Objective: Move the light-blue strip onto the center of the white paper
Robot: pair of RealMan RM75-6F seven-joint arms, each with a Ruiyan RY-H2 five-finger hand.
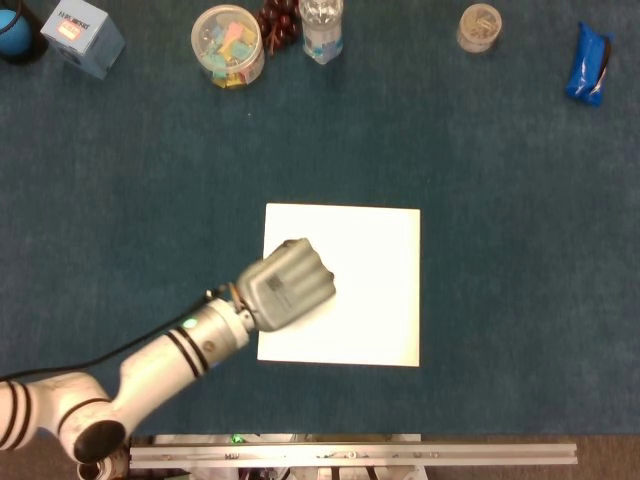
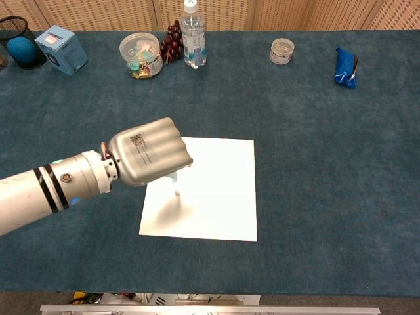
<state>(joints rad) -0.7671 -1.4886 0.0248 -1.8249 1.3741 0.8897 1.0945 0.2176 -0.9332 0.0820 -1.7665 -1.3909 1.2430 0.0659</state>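
Note:
The white paper (image 1: 375, 300) lies flat on the blue cloth in mid-table, also seen in the chest view (image 2: 220, 210). My left hand (image 1: 287, 284) hovers over the paper's left half with its fingers curled in. From the chest camera the left hand (image 2: 149, 159) has a small end of the light-blue strip (image 2: 173, 176) poking out beneath its fingers, above the paper; the rest of the strip is hidden. In the head view the hand covers the strip entirely. My right hand shows in neither view.
Along the far edge stand a blue box (image 1: 82, 35), a jar of coloured clips (image 1: 228, 45), dark grapes (image 1: 278, 22), a water bottle (image 1: 321, 28), a small jar (image 1: 479, 27) and a blue packet (image 1: 588, 62). A mesh cup with a blue ball (image 2: 20, 42) sits far left.

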